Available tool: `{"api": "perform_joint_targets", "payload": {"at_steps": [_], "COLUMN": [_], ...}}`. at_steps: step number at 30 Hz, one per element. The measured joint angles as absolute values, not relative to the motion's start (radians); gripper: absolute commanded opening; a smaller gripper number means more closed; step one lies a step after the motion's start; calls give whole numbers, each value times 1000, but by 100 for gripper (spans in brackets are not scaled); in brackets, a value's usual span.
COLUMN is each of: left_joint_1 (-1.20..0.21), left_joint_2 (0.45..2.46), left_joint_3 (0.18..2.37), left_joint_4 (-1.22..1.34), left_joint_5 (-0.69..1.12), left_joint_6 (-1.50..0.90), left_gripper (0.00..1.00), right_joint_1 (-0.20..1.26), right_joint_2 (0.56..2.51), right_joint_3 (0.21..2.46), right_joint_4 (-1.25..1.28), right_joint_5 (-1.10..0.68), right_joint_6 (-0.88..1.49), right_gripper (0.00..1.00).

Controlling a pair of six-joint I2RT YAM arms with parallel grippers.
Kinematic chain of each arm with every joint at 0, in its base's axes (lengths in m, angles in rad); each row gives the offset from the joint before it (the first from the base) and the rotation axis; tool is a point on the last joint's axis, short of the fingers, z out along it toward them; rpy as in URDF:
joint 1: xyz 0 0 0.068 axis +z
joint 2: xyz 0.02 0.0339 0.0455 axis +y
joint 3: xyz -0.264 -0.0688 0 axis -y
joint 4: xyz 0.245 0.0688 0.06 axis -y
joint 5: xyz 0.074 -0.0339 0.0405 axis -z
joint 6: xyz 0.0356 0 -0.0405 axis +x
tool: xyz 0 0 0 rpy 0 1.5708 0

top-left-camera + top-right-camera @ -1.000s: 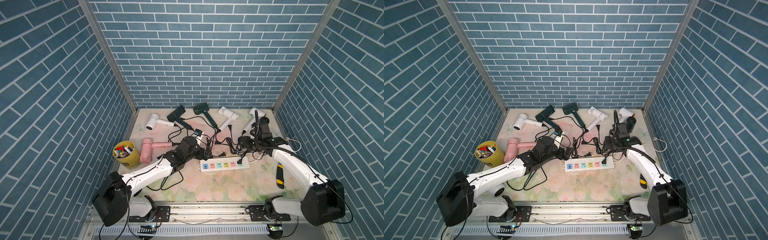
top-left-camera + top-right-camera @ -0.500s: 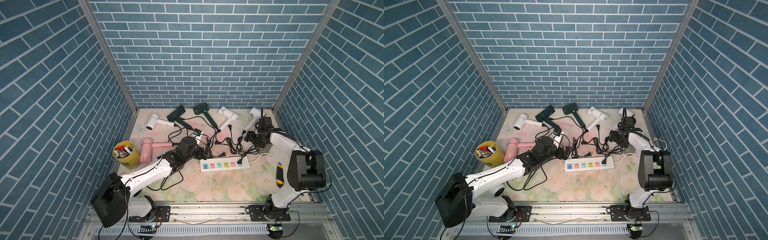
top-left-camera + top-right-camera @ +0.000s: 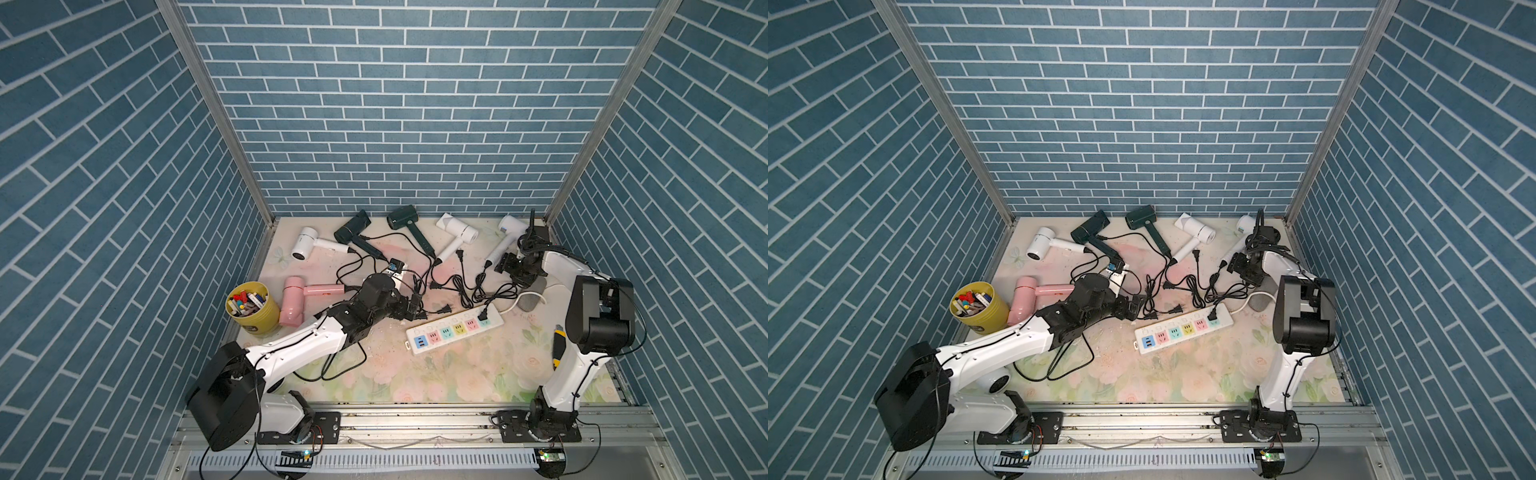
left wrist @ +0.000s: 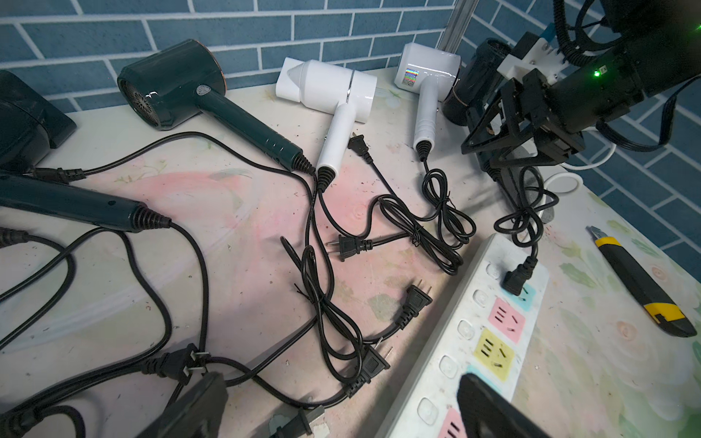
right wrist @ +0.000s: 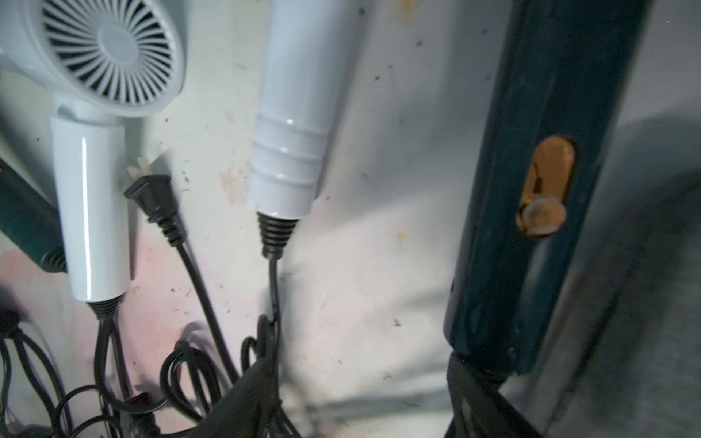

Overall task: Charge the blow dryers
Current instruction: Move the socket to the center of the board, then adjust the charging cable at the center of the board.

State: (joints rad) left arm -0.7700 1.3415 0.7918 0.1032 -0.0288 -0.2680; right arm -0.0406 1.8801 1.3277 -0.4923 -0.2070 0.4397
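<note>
Counter: floral covering, soiled with dark specks, enclosed on three sides by blue brick-pattern walls. Blow dryers lie along the rear, the pink dryer beside a yellow cup; cords tangled mid-counter. Left hand spread wide, empty, near the power strip. Right hand parted, gripping nothing, over a dark dryer handle.

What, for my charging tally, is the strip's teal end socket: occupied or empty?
Occupied: a black plug sits in the power strip's teal socket; the pink socket alongside is bare.

Blurry dark dryer handle
</note>
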Motion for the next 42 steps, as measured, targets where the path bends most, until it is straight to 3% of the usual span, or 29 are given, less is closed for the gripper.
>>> {"api": "perform_joint_targets", "payload": {"at_steps": [6, 13, 18, 30, 38, 42], "left_joint_1": [-770, -770, -770, -770, -770, -770], "left_joint_2": [1342, 1342, 1342, 1342, 1342, 1342], "left_joint_3": [792, 792, 792, 792, 791, 791], "left_joint_4": [103, 103, 103, 104, 104, 104], "left_joint_5": [-29, -30, -38, -53, -57, -59], "left_joint_6": [-265, -265, -265, -265, -265, -266], "left_gripper": [100, 99, 100, 99, 99, 99], "right_joint_1": [-41, 40, 79, 146, 168, 177], "right_joint_2": [1835, 1634, 1552, 1790, 1966, 1990], "right_joint_3": [1322, 1314, 1314, 1315, 1364, 1374], "right_joint_4": [-498, -537, -559, -575, -577, -577], "right_joint_5": [-205, -147, -130, -177, -180, -168], "right_joint_6": [433, 383, 353, 368, 374, 371], "right_gripper": [74, 74, 68, 56, 43, 23]}}
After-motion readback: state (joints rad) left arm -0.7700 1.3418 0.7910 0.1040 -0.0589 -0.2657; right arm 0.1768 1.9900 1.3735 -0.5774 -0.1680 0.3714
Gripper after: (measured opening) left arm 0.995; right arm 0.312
